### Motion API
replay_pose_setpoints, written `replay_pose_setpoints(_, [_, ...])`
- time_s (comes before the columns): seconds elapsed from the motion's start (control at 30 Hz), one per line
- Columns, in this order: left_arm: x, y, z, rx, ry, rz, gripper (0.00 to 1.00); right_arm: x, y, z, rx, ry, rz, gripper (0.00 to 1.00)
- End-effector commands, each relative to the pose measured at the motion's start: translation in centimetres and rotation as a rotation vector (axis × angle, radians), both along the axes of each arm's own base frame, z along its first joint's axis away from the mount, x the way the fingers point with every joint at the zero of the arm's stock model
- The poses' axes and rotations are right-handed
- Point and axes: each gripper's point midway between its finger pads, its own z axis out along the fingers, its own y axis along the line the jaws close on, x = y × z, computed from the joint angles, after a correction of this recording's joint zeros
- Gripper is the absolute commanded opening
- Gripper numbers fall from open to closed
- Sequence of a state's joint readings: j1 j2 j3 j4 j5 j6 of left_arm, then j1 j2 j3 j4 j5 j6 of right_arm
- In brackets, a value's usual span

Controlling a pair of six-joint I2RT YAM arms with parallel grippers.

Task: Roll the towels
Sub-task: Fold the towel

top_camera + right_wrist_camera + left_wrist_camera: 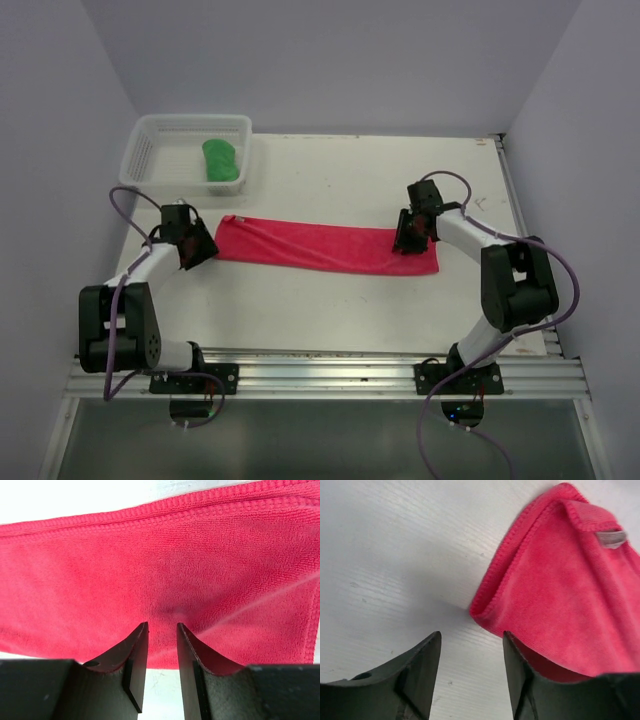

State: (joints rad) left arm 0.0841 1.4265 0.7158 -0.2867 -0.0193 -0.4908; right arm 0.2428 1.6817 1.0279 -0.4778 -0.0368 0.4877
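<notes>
Flanked red towel's (pixel 320 245) ends, likely to start rolling: left gripper (pixel 471 642) apart at corner, right gripper (pixel 162 627) barely apart.

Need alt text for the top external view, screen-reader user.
A red towel folded into a long strip lies flat across the white table, the left tool at its left end and the right tool over its right end. A white basket at the back left holds a rolled green towel.
</notes>
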Motion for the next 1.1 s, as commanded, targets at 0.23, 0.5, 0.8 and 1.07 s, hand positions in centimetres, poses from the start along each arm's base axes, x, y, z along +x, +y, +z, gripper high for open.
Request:
replay_pose_setpoints(0.23, [3.3,-1.1,3.7,-0.034,-0.212,-0.079,0.94,0.3,0.1,2.8,0.008,-0.065,0.024,0.34])
replay_pose_setpoints(0.5, [4.1,-1.5,2.3,-0.048,-0.187,-0.091,0.67,0.3,0.0,2.8,0.005,-0.063,0.027,0.35])
replay_pose_setpoints(0.8, [5.1,-1.7,2.3,0.009,-0.186,-0.110,0.52,0.1,0.1,1.9,0.005,-0.050,0.031,0.35])
replay_pose_setpoints(1.07, [4.3,-1.4,0.1,0.050,-0.095,-0.097,0.39,-0.3,-0.1,1.6,0.000,-0.039,0.039,0.35])
